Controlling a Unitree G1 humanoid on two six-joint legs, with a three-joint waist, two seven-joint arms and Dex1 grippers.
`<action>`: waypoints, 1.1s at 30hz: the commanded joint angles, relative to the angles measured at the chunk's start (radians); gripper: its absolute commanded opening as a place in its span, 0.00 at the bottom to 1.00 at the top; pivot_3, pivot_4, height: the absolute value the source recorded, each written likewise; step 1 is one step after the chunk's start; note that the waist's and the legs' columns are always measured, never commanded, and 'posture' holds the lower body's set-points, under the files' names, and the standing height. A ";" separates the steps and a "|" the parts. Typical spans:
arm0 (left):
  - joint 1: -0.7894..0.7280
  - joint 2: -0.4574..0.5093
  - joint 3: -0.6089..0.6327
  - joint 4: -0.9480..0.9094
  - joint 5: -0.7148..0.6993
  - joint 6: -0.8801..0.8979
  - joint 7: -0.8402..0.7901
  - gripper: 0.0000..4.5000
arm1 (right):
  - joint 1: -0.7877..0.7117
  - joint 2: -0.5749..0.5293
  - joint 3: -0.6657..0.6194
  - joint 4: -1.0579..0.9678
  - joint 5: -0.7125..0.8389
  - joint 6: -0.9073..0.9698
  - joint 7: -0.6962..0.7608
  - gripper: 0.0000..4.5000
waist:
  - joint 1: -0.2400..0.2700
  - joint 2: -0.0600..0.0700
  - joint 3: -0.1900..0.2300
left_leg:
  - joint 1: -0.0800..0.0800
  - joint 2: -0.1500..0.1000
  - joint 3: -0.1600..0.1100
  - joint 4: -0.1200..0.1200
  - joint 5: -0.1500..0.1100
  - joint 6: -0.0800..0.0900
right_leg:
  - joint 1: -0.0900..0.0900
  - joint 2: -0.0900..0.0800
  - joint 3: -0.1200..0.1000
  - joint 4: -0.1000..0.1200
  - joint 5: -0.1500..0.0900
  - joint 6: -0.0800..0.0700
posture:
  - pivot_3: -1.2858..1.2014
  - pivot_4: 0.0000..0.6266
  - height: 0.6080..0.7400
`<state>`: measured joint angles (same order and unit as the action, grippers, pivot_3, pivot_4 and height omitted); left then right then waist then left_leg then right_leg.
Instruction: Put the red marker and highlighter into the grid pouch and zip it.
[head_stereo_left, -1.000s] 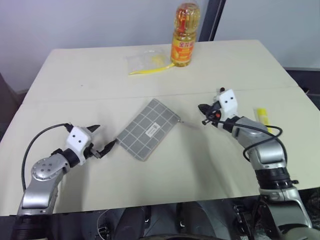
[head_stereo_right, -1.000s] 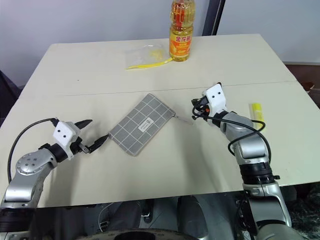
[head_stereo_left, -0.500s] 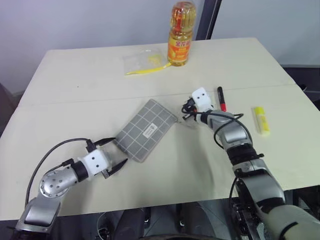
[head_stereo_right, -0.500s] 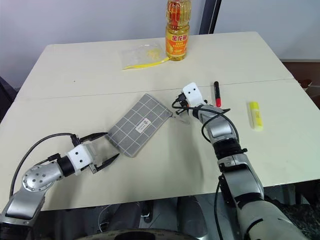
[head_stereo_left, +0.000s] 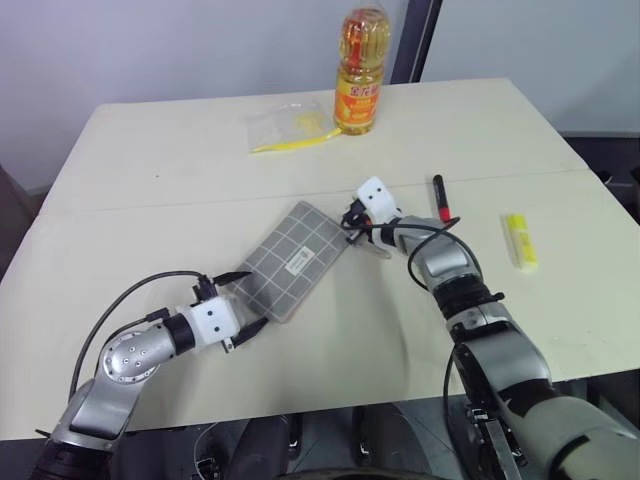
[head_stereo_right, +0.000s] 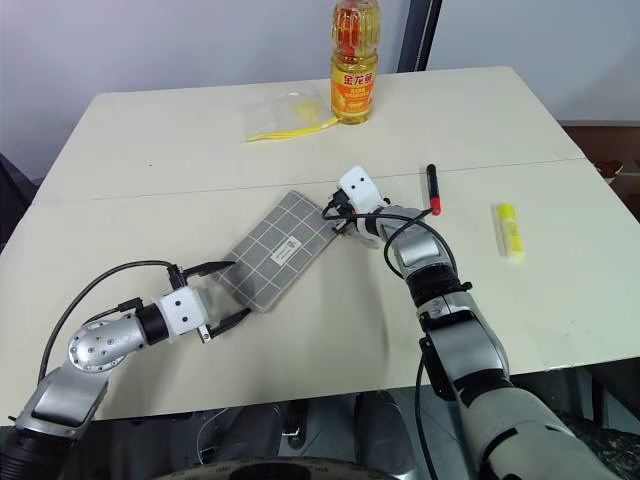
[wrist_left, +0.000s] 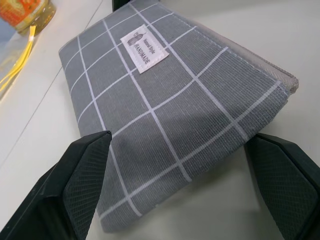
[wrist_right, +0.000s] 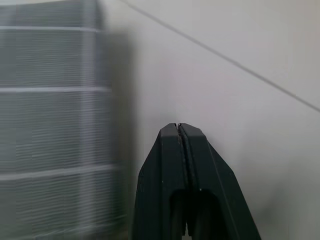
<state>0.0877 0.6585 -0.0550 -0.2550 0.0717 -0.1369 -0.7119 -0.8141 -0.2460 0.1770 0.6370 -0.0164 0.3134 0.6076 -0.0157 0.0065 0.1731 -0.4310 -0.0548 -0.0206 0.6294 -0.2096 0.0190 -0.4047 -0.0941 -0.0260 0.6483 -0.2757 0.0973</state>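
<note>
Left gripper (wrist_left: 180, 190) with fingers spread wide either side of the grid pouch's (head_stereo_left: 290, 258) near corner, right gripper (wrist_right: 179, 131) pressed together, empty, beside the pouch's far end, red marker (head_stereo_left: 441, 196) and highlighter (head_stereo_left: 520, 240) lying further right on the table (head_stereo_left: 150, 170).

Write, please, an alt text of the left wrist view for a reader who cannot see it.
The grid pouch, grey with white lines and a small white label, lies flat on the pale table, its near end between the two open black fingers of the left end effector. An oil bottle stands in the far corner.
</note>
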 joint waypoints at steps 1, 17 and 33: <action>-0.001 -0.007 -0.034 0.010 0.021 0.003 0.001 1.00 | 0.027 0.009 0.021 -0.070 0.000 0.026 0.032 0.01 | 0.000 0.000 0.000 | 0.000 0.000 0.000 0.000 0.000 0.000 | 0.000 0.000 0.000 0.000 0.000 0.000 | 0.52 0.24 1.00; -0.091 -0.009 -0.016 0.124 -0.009 -0.090 0.009 1.00 | 0.109 -0.002 0.044 -0.228 -0.003 0.089 0.073 0.01 | 0.001 0.000 0.000 | 0.001 0.000 0.000 0.000 0.000 0.000 | 0.000 0.000 0.000 0.000 0.000 0.000 | 0.52 0.24 1.00; -0.140 -0.004 0.014 0.209 -0.107 -0.178 -0.024 0.11 | 0.124 -0.003 0.033 -0.243 -0.002 0.085 0.055 0.00 | 0.000 0.000 0.000 | 0.001 0.000 0.000 -0.001 0.000 0.000 | 0.000 0.000 0.000 0.000 0.000 0.000 | 0.52 0.24 1.00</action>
<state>-0.0441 0.6550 -0.0672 -0.0373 -0.0063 -0.3054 -0.7365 -0.6991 -0.2481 0.2115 0.4173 -0.0180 0.3989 0.6659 -0.0156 0.0066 0.1731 -0.4298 -0.0548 -0.0207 0.6283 -0.2099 0.0185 -0.4049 -0.0946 -0.0255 0.6483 -0.2759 0.0971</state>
